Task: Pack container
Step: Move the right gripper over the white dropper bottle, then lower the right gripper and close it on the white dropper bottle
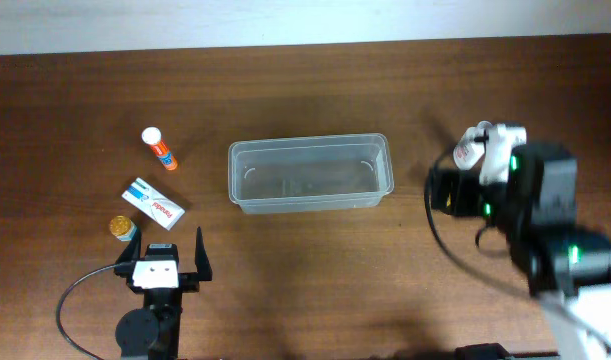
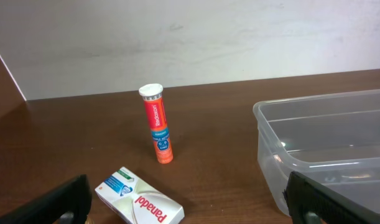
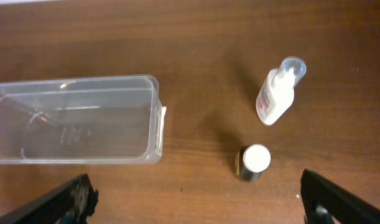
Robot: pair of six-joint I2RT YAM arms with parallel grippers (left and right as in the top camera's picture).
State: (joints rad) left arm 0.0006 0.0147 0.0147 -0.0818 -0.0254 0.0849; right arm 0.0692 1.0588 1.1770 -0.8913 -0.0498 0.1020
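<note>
Left side: an orange tube, a Panadol box and a small gold-lidded jar are noted on the table, all outside the container. The left gripper is held just beside the box, jaws spread wide, nothing between them.

Centre: the container is seen standing on the table between the two arms, open-topped and empty.

Right side: a white spray bottle and a small dark white-capped bottle are seen apart from the container's right end. The right gripper is poised above them, jaws wide, nothing held.

Progress is judged nil: nothing is packed and five items are yet to go in. Bare table is available on both sides of the container. Its raised rim must be cleared on each drop. The box and jar lie close together, so little finger room is expected there.
</note>
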